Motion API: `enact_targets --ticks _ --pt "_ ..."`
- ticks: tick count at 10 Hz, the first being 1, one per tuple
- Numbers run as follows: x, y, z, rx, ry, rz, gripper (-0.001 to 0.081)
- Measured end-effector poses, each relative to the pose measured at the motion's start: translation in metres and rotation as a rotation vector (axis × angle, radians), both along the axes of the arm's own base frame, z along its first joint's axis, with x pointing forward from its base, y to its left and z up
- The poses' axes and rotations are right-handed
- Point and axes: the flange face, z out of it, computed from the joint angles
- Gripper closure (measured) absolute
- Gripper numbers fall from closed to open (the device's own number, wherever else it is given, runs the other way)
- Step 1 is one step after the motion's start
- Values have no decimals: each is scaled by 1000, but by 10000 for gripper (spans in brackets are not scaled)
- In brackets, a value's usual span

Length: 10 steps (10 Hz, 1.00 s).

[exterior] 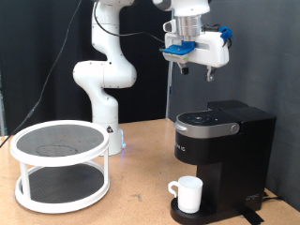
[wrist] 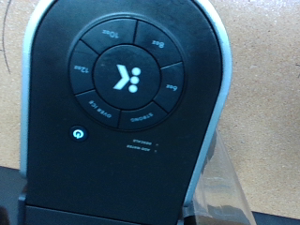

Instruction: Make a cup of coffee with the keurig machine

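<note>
So here the white mug [exterior: 188, 194] is already parked on the drip tray of the keurig machine [exterior: 223, 155], handle toward the exterior view's left, right under the spout. The lid looks closed. The gripper [exterior: 193, 65] hangs well above the brewer's top panel, empty as far as I can see; nothing sits between the jaws. They're spread wide open.

The wrist view looks straight down at the silver-rimmed button dial [wrist: 126, 77]: a centre K button ringed by wedge segments for cup sizes, plus a lit power button [wrist: 79, 133] lower on the panel. So the machine seems switched on, and my read is that the step in hand is a button press.

If that's it, the trick is to come straight down, pick one segment and hit its middle, since neighbours sit tight against each other. Press with one fingertip, gently, because the brewer could shift on the bench [exterior: 131, 208] and nudge the mug. The white two-tier wire stand [exterior: 60, 164] is well apart at the exterior view's left, no bother.
</note>
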Motion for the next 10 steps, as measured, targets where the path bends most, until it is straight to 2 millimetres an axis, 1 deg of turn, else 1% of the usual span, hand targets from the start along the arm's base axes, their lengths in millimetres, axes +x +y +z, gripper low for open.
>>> enact_targets --ticks 4,10 --pt "-5 -2 -14 -15 70 24 72" --pt "-15 3 -53 -64 139 52 72"
